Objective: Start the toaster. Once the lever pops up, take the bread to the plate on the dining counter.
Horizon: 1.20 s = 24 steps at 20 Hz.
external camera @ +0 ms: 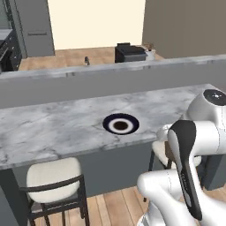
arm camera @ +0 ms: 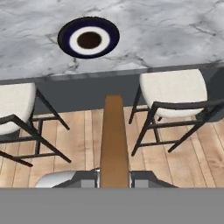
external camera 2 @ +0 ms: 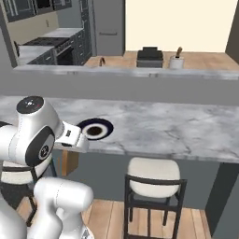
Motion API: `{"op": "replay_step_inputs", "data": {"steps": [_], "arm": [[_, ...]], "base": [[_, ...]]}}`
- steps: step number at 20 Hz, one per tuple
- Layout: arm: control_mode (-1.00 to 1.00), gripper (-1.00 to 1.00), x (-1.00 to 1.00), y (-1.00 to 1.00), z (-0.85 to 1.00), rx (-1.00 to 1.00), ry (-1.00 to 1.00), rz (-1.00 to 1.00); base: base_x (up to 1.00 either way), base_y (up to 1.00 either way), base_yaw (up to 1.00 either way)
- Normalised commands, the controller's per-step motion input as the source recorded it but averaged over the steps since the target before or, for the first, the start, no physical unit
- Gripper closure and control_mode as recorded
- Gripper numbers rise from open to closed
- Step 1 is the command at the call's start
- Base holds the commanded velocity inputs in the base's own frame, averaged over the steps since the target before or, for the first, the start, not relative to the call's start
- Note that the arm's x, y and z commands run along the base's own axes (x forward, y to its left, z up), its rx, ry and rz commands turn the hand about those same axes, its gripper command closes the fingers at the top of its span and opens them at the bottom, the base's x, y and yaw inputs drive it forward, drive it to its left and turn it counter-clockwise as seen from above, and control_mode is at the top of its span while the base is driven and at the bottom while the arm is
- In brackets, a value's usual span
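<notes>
My gripper [arm camera: 114,179] is shut on the bread [arm camera: 114,140], a golden-brown slice that sticks out ahead of the fingers, edge-on in the hand view. It hangs over the wooden floor, short of the dining counter's [arm camera: 166,30] front edge. The plate [arm camera: 64,37] with its navy rim lies on the marble beyond, a little left of the slice's line. From the base it sits near the counter's front edge [external camera: 108,122] [external camera 2: 106,127], just past my arm. The lever is out of view. A dark boxy appliance [external camera: 130,53] [external camera 2: 150,57] stands far back; I cannot tell if it is the toaster.
Cream-seated stools with dark frames are tucked under the counter on both sides of the gripper [arm camera: 175,87] [arm camera: 13,105] [external camera: 53,174] [external camera 2: 154,170]. A raised grey ledge [external camera: 110,73] runs along the counter's far side. A white jar [external camera 2: 176,61] stands by the appliance.
</notes>
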Motion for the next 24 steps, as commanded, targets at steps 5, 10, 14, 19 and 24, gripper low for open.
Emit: {"op": "replay_step_inputs", "data": {"steps": [5, 10, 14, 19, 24], "arm": [[1.0, 1.0, 0.0, 0.0, 0.0, 0.0, 0.0, 0.0], [1.0, 1.0, 0.0, 0.0, 0.0, 0.0, 0.0, 0.0], [1.0, 1.0, 0.0, 0.0, 0.0, 0.0, 0.0, 0.0], [1.0, 1.0, 0.0, 0.0, 0.0, 0.0, 0.0, 0.0], [1.0, 1.0, 0.0, 0.0, 0.0, 0.0, 0.0, 0.0]], "base": [[0.14, 0.72, 0.08], [0.24, 0.02, 0.02], [0.4, -0.26, 0.0], [0.38, -0.38, 0.0], [0.39, -0.35, 0.0]]}}
